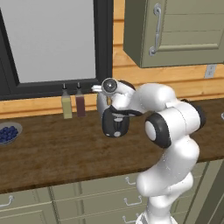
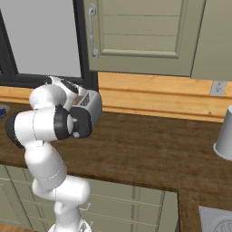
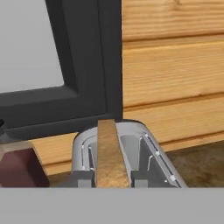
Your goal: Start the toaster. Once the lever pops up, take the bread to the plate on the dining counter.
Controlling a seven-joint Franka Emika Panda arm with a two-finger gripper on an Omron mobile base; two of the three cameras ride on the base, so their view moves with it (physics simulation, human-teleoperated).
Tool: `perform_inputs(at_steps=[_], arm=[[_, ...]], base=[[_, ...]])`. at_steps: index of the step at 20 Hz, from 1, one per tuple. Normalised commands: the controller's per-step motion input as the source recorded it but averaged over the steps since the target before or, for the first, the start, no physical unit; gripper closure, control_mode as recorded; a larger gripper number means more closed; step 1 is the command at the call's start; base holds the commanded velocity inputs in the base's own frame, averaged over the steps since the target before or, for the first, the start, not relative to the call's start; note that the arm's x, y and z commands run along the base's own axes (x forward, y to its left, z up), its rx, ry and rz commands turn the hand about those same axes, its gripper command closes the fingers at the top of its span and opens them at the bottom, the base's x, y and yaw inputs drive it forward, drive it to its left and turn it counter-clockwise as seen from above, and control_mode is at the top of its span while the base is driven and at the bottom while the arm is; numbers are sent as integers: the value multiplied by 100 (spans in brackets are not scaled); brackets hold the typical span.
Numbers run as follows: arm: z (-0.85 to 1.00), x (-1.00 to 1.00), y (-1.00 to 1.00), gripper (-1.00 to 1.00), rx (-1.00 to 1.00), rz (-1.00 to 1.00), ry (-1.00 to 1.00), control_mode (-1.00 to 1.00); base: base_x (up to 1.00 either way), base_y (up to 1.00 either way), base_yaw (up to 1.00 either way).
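From the left base view, the white arm bends over the wooden tabletop (image 1: 52,153) and its hand hangs right above the toaster (image 1: 115,124), whose black front panel faces the room. Two slim bottles (image 1: 73,101) stand just left of the toaster against the wall, and a bowl of blueberries (image 1: 8,133) sits well apart at the far left edge. From the right base view, the arm covers most of the toaster (image 2: 92,107), leaving its silver side and top showing near the dark window frame (image 2: 86,54); a pale cup (image 2: 225,136) stands upside down far to the right. In the hand view, the bread (image 3: 110,154) stands upright on edge in a slot of the toaster (image 3: 148,151), and the gripper (image 3: 111,178) sits with a dark finger (image 3: 82,179) pressed against each face of the slice, partly closed and clamping it. A dark red bottle (image 3: 19,168) shows at the lower left.
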Motion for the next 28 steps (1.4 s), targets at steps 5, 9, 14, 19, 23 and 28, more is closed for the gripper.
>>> perform_inputs(at_steps=[5,9,14,19,23,28], arm=[[92,-70,0,100,5,0,-9,-100],[100,-47,0,100,7,0,-6,-100],[100,-23,0,100,9,0,0,-100],[100,-37,0,100,9,0,6,-100],[89,-73,16,100,3,1,35,-100],[46,-93,25,100,0,0,38,-100]], base=[[0,0,0],[0,0,0],[0,0,0],[0,0,0],[0,0,0],[0,0,0]])
